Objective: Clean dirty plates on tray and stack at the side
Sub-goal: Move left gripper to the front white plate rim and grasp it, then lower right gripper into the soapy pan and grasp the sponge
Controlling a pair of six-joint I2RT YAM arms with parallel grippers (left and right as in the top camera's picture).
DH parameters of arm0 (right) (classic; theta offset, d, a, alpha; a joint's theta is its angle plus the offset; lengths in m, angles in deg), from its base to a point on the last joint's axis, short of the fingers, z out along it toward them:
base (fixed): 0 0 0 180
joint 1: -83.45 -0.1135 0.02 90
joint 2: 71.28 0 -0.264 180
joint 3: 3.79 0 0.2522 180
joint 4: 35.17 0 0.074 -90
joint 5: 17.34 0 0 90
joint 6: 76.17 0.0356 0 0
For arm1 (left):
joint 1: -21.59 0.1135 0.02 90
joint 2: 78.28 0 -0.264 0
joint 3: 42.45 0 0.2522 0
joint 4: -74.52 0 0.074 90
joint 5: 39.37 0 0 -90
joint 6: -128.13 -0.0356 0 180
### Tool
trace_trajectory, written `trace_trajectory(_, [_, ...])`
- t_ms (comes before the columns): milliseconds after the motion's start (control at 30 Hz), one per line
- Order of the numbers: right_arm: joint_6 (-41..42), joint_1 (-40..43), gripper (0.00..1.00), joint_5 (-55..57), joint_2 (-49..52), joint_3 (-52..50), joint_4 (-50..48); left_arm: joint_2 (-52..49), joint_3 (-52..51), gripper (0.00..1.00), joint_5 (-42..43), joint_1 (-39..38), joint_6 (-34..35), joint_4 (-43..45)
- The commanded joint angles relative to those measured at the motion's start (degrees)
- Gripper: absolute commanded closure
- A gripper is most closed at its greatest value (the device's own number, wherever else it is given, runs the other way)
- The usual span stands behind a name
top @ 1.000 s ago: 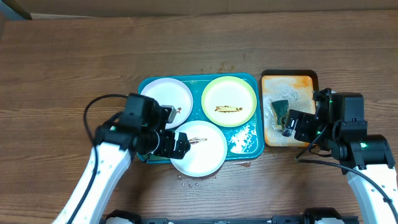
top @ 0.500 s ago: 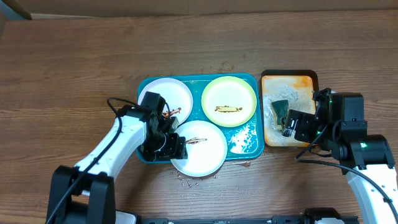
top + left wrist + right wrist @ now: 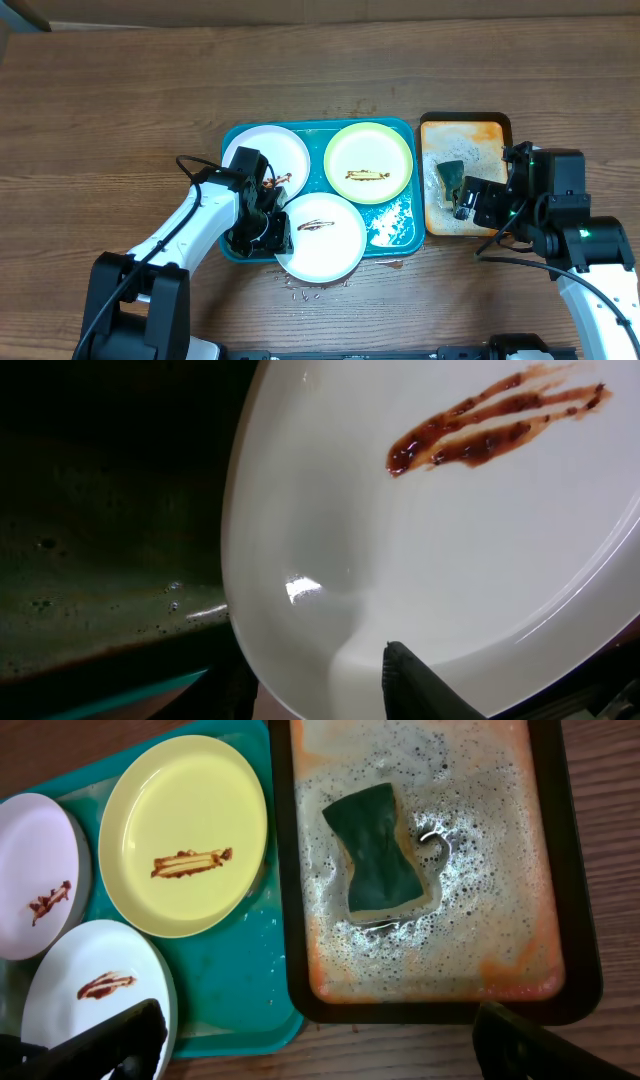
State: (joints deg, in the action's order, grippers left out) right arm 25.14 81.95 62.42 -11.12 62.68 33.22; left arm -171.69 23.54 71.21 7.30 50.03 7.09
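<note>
White plate (image 3: 322, 238) at the teal tray's (image 3: 395, 235) front edge: your left gripper (image 3: 274, 235) meets its rim, grip unclear; right gripper (image 3: 466, 204) has its fingers spread.

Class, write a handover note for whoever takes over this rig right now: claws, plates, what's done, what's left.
left claw: at the near white plate, on its left rim, with one finger over it; grip unclear.
right claw: open and empty above the orange tray, where the sponge lies in suds.
The near white plate, far white plate and yellow plate are all on the tray, all smeared.
Done: nothing cleaned or stacked.
Left: scrub all three, then stack them beside the tray.
</note>
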Motion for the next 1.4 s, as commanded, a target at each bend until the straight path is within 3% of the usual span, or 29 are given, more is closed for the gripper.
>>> trace_trajectory(0, [-0.5, 0.2, 0.0, 0.1, -0.3, 1.8, -0.3, -0.5, 0.0, 0.6, -1.4, -0.4, 0.1, 0.1])
trace_trajectory(333, [-0.5, 0.2, 0.0, 0.1, -0.3, 1.8, -0.3, -1.1, 0.0, 0.64, -4.5, -0.4, 1.0, 1.9])
trace_trajectory(800, [-0.5, 0.2, 0.0, 0.1, -0.3, 1.8, -0.3, -1.1, 0.0, 0.9, -4.5, -0.4, 1.0, 4.6])
trace_trajectory(1367, [-0.7, 0.2, 0.03, 0.5, -0.3, 1.8, -1.6, -1.1, 0.0, 0.96, -4.5, -0.4, 1.0, 10.1])
